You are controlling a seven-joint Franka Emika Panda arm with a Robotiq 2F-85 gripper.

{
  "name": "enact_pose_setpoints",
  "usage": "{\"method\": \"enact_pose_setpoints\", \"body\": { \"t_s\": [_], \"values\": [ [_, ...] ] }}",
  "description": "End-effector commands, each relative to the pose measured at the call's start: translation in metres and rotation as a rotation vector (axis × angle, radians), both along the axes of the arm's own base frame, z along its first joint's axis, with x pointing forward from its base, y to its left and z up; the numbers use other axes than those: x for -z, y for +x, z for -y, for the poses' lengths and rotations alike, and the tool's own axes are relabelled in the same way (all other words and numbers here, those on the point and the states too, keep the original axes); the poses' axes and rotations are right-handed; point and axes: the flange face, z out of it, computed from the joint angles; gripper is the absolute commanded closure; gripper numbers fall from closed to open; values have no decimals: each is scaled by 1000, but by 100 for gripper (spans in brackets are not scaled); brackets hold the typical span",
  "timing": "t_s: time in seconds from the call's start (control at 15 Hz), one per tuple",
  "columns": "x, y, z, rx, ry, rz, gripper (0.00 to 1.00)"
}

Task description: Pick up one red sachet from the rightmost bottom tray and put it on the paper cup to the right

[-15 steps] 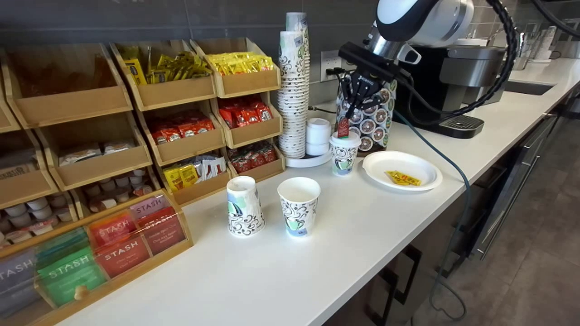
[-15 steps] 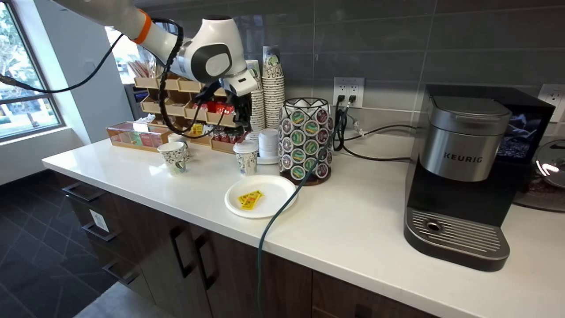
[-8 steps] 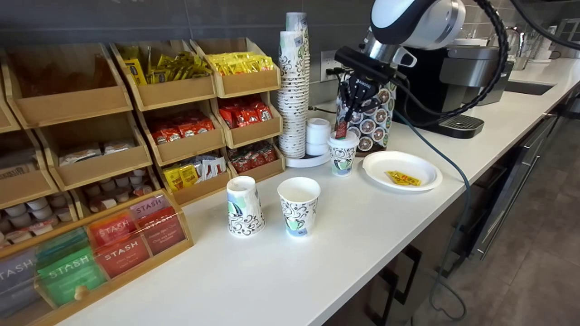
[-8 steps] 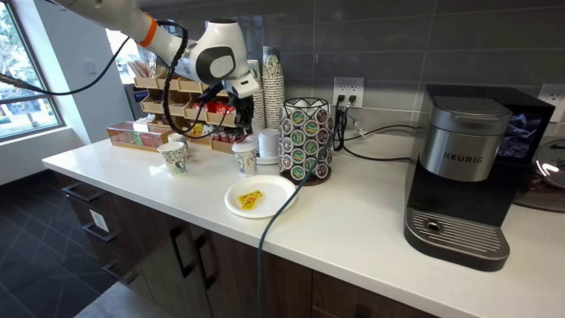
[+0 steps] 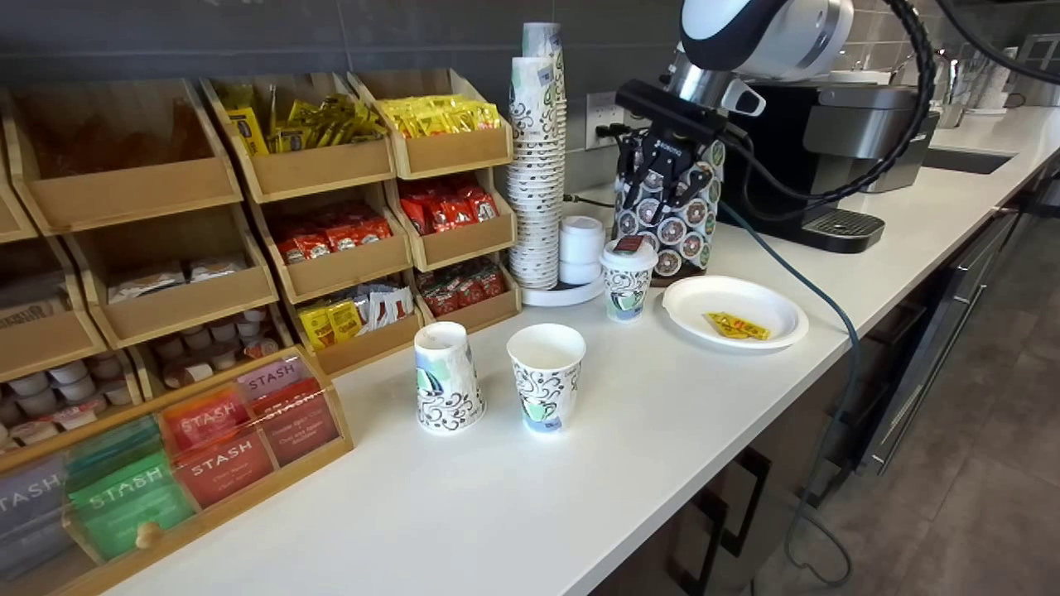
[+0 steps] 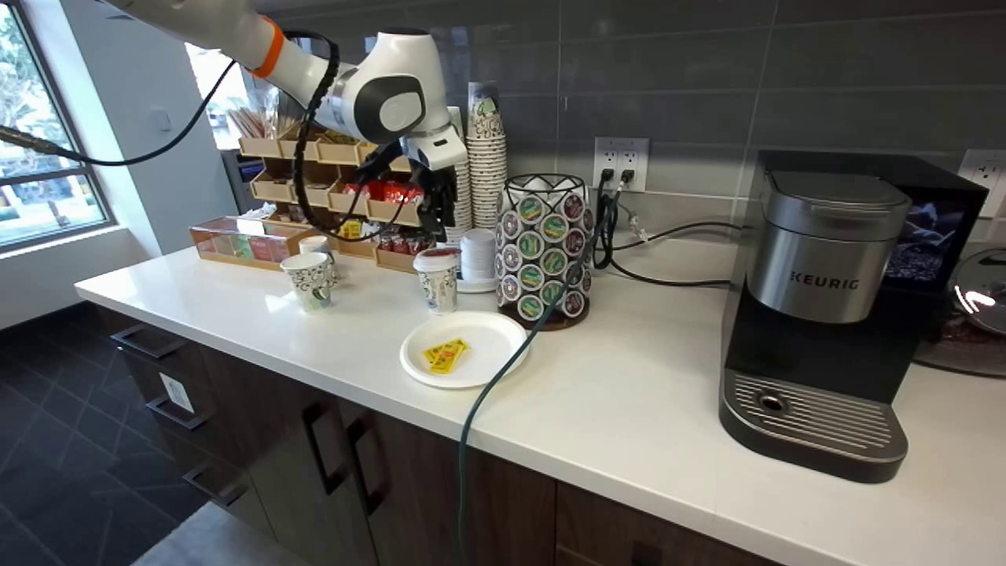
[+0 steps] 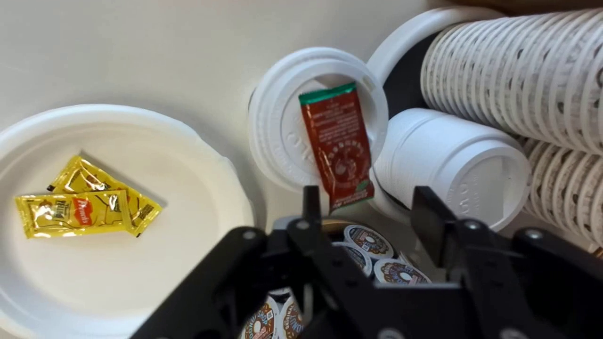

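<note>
Lying freed atop cup (image 5: pixel 627 285): sachet (image 7: pixel 337 146)

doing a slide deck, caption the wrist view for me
Red sachet lying on a lidded paper cup, tool open, two yellow packets on the plate alongside.

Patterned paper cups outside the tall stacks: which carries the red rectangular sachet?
The white-lidded patterned paper cup beside the round white plate; the red sachet rests on its lid. The upright open cup and the upended cup show neither.
</note>
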Motion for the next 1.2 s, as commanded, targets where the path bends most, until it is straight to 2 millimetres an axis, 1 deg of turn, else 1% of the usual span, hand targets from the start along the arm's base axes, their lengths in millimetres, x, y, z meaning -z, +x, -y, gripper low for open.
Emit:
{"method": "enact_pose_setpoints", "body": {
  "t_s": [0.0,0.07,0.13,0.2,0.33,0.47,0.67,0.87,1.13],
  "values": [
    [-9,-4,-1,-30,6,-16,16],
    [-11,-5,-4,-58,6,-11,7],
    [-14,-8,-9,-129,-1,-18,1],
    [-17,-11,-12,-205,-20,-16,0],
    [-17,-26,-18,-312,-41,-47,0],
    [-21,-42,-28,-428,-53,-50,0],
    [-27,-70,-35,-593,-85,-59,1],
    [-41,-100,-44,-755,-138,-40,0],
    [-65,-136,-48,-956,-239,-1,0]
  ]
}}
